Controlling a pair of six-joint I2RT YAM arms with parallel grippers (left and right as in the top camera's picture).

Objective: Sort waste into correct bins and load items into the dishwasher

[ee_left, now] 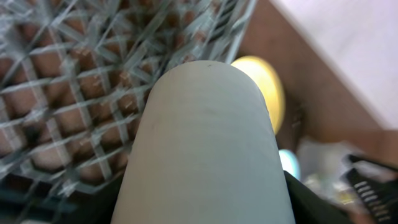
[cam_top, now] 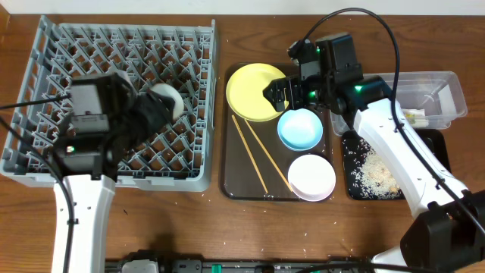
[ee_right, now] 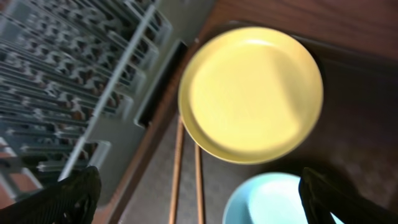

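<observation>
My left gripper [cam_top: 157,108] is shut on the small white cup [cam_top: 168,98] above the grey dishwasher rack [cam_top: 45,45]. In the left wrist view the cup [ee_left: 205,137] fills the middle of the frame, and the fingers show at its sides. My right gripper [cam_top: 279,92] hangs open over the right edge of the yellow plate [cam_top: 254,91]. Its fingers [ee_right: 78,196] are spread wide above the plate [ee_right: 252,93], the light blue bowl [ee_right: 267,202] and the chopsticks [ee_right: 177,168]. The chopsticks [cam_top: 258,155] lie left of the blue bowl [cam_top: 301,129] and the white bowl [cam_top: 311,177].
The dishes sit on a dark brown serving tray [cam_top: 231,178]. To its right, a shallow black tray [cam_top: 356,189] holds rice scraps [cam_top: 377,174]. Behind that, a clear tub [cam_top: 443,87] holds a whitish scrap. The rack's edge [ee_right: 124,81] runs close along the serving tray.
</observation>
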